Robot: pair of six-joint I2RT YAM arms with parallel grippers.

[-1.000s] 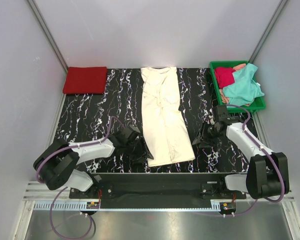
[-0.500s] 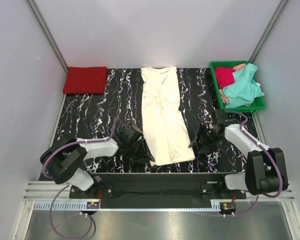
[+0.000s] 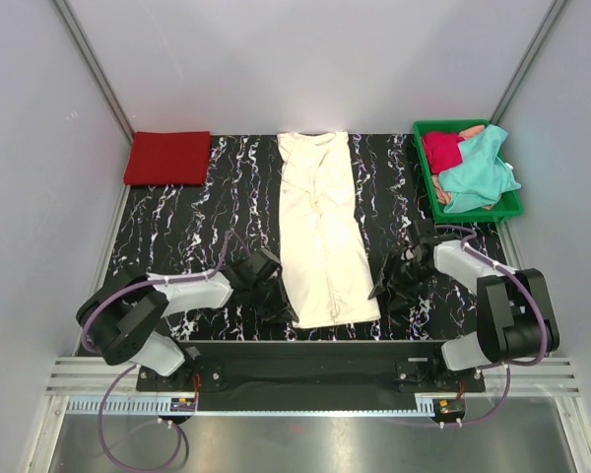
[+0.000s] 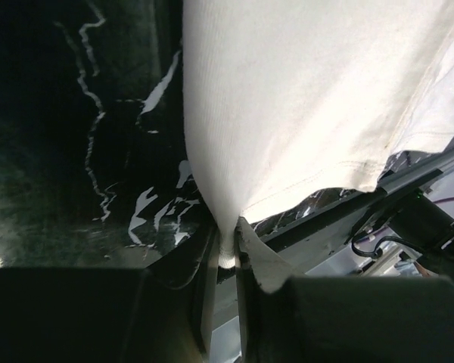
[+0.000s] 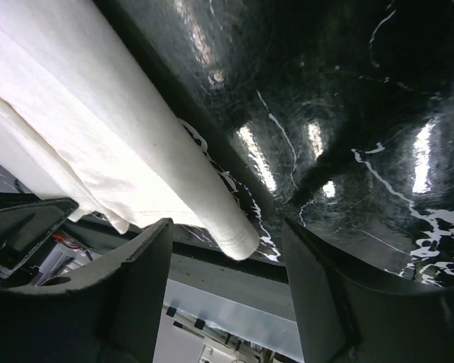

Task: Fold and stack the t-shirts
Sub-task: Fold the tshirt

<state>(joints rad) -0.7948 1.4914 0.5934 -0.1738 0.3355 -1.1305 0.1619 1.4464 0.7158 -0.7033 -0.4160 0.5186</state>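
1. Pinching the near left corner of the cream-white t-shirt [image 3: 323,236], the left gripper [image 4: 225,261] has its jaws almost closed on the cloth.
2. The right gripper [image 5: 227,238] stands wide open (fingers astride the near right corner, unclamped).
3. That shirt lies lengthwise down the table [image 3: 177,236]; the red t-shirt [image 3: 167,158] is folded far left, with the teal t-shirt [image 3: 478,175] and crimson t-shirt [image 3: 441,150] in the green tray [image 3: 421,163].

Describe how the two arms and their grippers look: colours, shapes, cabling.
The left arm and right arm have smooth white link shells between bulky, rounded black joints. A thin purple cable loops along each arm. The left gripper and right gripper are black, each with two dark, blocky fingers. No markings are legible.
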